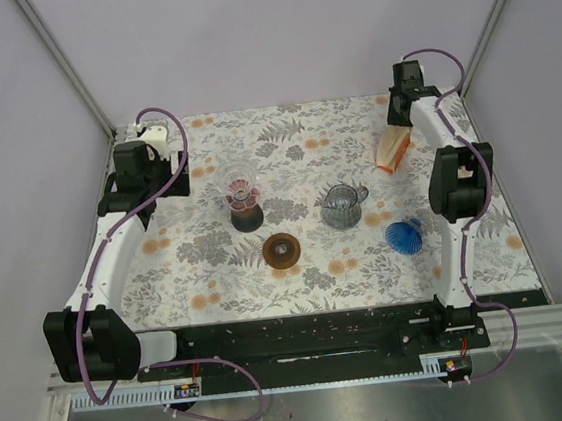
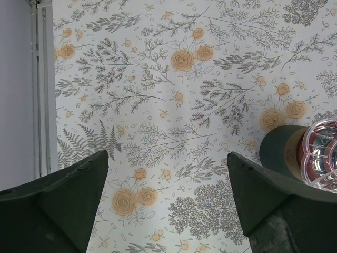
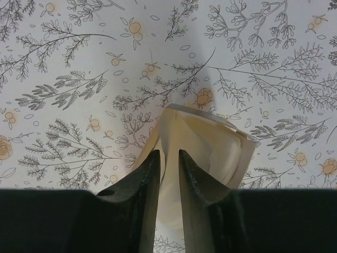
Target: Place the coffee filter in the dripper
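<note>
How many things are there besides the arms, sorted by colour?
Clear: 2, dripper and jug
Blue: 1, cup
Brown: 1, disc
Cream: 1, filter
Total: 5

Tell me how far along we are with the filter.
Grasp not done yet: the right gripper is closing on the coffee filter, at the far right of the table. In hand: the grasp, with the filter apart from every vessel. Left: carrying it over and lowering it into the dripper, likely the clear cone on its stand, mid-table. The left gripper is open, holding nothing.
</note>
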